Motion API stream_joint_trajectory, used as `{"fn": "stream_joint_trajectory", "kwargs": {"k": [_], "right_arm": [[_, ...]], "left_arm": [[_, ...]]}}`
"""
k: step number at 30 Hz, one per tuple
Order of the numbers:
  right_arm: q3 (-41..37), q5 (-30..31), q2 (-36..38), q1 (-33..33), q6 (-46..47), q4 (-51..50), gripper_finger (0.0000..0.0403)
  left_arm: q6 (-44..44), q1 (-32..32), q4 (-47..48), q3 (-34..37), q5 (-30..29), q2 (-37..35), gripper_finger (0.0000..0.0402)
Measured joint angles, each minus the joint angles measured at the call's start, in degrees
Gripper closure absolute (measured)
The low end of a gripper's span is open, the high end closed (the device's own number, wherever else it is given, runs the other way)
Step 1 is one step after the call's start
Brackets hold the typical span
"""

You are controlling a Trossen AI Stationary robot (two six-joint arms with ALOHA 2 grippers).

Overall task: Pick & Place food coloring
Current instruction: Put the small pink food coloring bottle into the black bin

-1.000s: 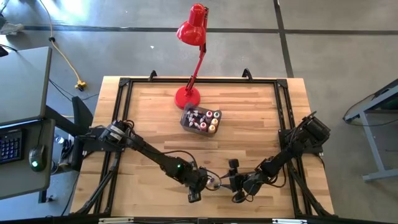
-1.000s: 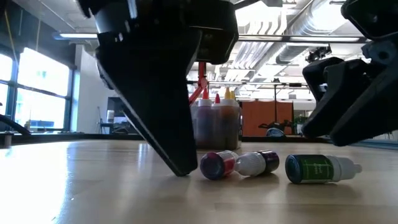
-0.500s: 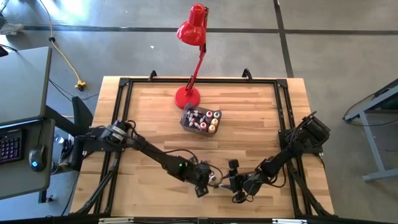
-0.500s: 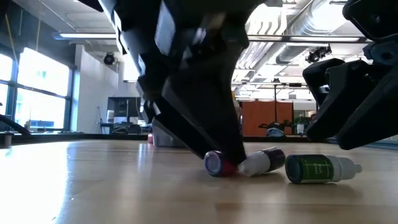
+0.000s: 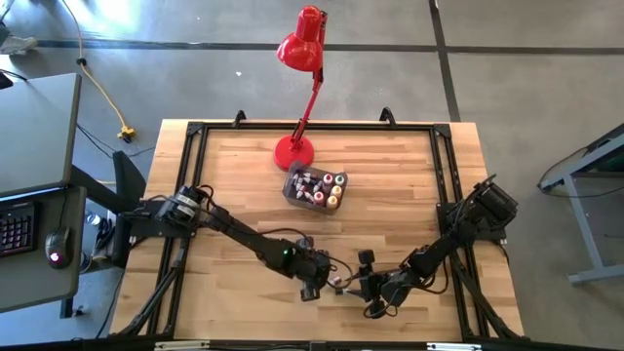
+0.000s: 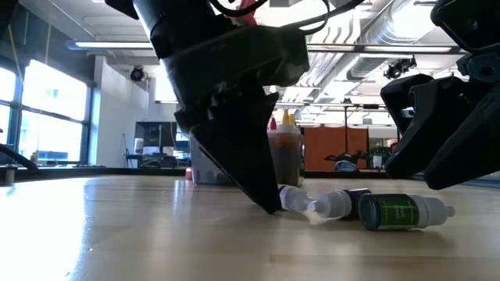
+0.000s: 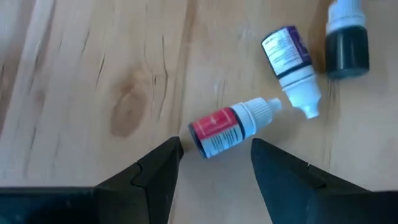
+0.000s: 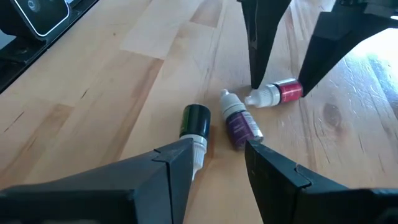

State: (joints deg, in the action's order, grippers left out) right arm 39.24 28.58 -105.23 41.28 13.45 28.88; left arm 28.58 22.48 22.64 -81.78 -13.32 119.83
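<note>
Three food coloring bottles lie on their sides on the wooden table near its front edge: a red one (image 7: 224, 128), a purple one (image 7: 290, 57) and a dark green one (image 7: 347, 45). My left gripper (image 7: 214, 155) is open, low over the table, with one finger on either side of the red bottle. My right gripper (image 8: 217, 155) is open and empty, just right of the bottles, nearest the green one (image 8: 196, 123). More bottles stand in a grey tub (image 5: 315, 187) farther back. My left gripper comes at the red bottle from above with its fingers pointing down. One fingertip (image 7: 175, 147) stands right beside the bottle's bottom end (image 7: 198, 135). I cannot tell whether it touches. The bottle lies flat on the table.
A red desk lamp (image 5: 295, 151) stands behind the tub at the table's far side. A black frame (image 5: 191, 136) runs along the table's edges. Bare wood lies left of the bottles (image 6: 117, 226).
My left gripper has gone toward the table's right and far edges, and now straddles the red bottle. The red bottle has turned about on the table: its bottom faced the near edge before, and now its white cap points right.
</note>
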Motion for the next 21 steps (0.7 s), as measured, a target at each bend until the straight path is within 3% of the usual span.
{"fn": "stream_joint_trajectory", "kwargs": {"k": [11, 21], "right_arm": [[0.00, -0.50, 0.00, 0.00, 0.01, -0.44, 0.0263], [0.00, -1.25, 0.00, 0.00, 2.08, -0.87, 0.0263]], "left_arm": [[-5.72, 0.05, -0.27, 0.02, -0.36, 0.00, 0.0205], [-1.92, -0.06, 7.31, -6.29, 1.46, 0.22, 0.0205]]}}
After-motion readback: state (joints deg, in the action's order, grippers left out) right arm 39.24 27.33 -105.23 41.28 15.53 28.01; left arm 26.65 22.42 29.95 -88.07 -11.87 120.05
